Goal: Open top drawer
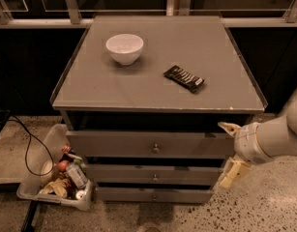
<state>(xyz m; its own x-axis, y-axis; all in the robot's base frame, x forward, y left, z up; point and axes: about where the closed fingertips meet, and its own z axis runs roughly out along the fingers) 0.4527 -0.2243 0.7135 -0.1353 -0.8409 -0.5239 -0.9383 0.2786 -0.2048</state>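
Note:
The top drawer [119, 144] is the upper grey front of the cabinet, under the tabletop, with a small round metal knob [155, 149] at its centre. Its front stands in line with the two slimmer drawer fronts [138, 174] below it. My gripper [231, 151] is at the drawer's right end, to the right of the knob and apart from it. Its two pale fingers are spread wide, one fingertip [227, 127] at the drawer's top corner and the other lower down. It holds nothing.
On the grey tabletop [90, 88] stand a white bowl [124, 47] and a dark snack bar [184, 78]. A clear plastic bin of clutter [56, 180] sits on the floor at the cabinet's left, with a black cable [27, 149] beside it. A railing runs behind.

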